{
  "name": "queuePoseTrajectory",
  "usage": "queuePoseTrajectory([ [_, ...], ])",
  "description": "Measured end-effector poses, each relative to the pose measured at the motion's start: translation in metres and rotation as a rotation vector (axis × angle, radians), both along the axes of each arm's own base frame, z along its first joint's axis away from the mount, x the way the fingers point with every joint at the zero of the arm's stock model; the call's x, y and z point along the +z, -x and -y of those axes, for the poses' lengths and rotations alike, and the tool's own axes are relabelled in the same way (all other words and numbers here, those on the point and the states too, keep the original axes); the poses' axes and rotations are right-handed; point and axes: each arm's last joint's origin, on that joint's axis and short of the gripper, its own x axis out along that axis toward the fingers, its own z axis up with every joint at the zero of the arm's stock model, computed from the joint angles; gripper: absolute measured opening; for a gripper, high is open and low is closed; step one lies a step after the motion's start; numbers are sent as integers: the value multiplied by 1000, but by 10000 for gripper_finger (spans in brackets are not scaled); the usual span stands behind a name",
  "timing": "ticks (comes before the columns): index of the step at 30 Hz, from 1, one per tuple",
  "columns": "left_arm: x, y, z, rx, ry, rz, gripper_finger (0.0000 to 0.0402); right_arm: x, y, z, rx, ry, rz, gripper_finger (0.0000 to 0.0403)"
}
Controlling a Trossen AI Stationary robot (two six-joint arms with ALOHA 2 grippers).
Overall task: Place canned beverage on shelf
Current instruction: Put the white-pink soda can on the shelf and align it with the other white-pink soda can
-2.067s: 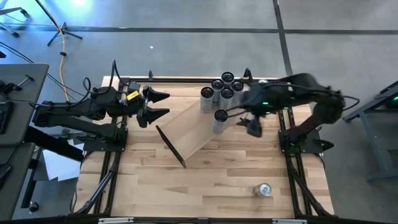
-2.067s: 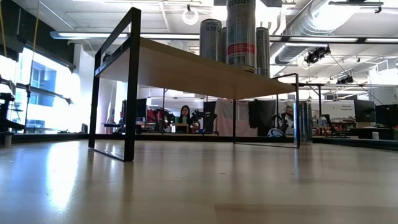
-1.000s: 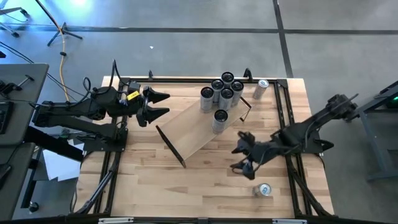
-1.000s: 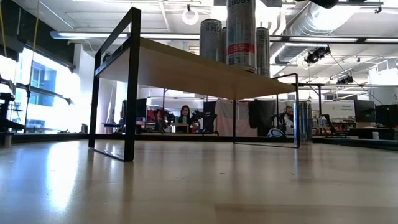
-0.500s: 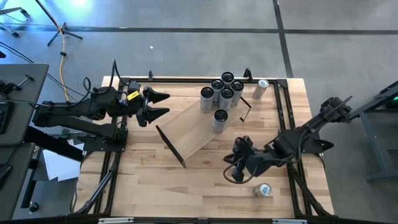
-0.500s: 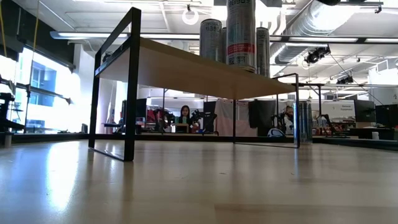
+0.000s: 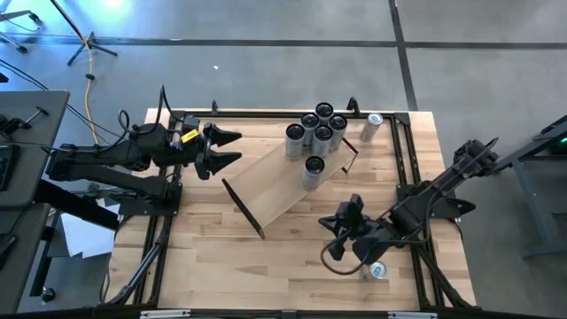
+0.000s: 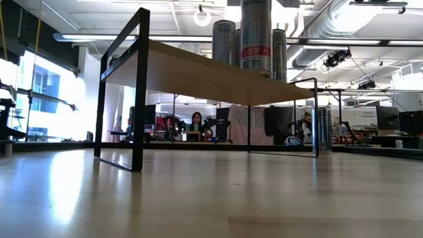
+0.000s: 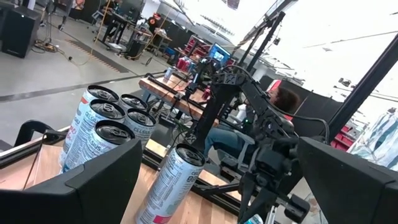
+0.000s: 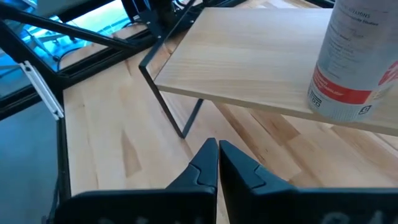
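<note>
Shelf (image 7: pixel 288 182): pale wood board with black end brackets, set diagonally at mid tabletop (image 7: pixel 221 257). One can (image 7: pixel 313 171) is stood upright on the shelf; five more cans (image 7: pixel 315 127) are clustered upright at its far end. One can (image 7: pixel 371 126) is stood upright at the far right corner of the tabletop; another (image 7: pixel 378 270) is stood upright near the front right. Right gripper (image 7: pixel 338 252): fingers clenched on nothing, held well above the tabletop near the front can. Left gripper (image 7: pixel 232 148): fingers spread wide, parked at the far left.
</note>
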Motion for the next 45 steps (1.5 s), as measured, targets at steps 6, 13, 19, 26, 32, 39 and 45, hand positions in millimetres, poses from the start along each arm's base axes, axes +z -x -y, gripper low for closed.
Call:
queuePoseTrajectory([
  [6, -1, -2, 0, -3, -16, -12, 399, -4, -3, 0, -7, 8, -10, 0],
  [13, -5, -9, 0, -39, -22, -36, 399, -3, -6, 4, -15, 19, -11, 0],
  [19, -8, -9, 9, -187, -129, -65, 335, -3, -8, 7, -23, 18, -10, 0],
  [26, -37, -11, 22, -194, -132, -211, 95, -4, -8, 5, 36, 6, -38, 0],
  [32, -78, -13, 34, -194, -60, -120, 25, -6, -6, 6, 3, -35, -56, 0],
  [39, -95, -11, 38, -134, -65, -79, 4, -14, 4, 7, -9, -90, -165, 0],
  [45, -94, -11, 38, -132, -66, -77, 10, -22, 12, -6, -30, -61, -76, 0],
])
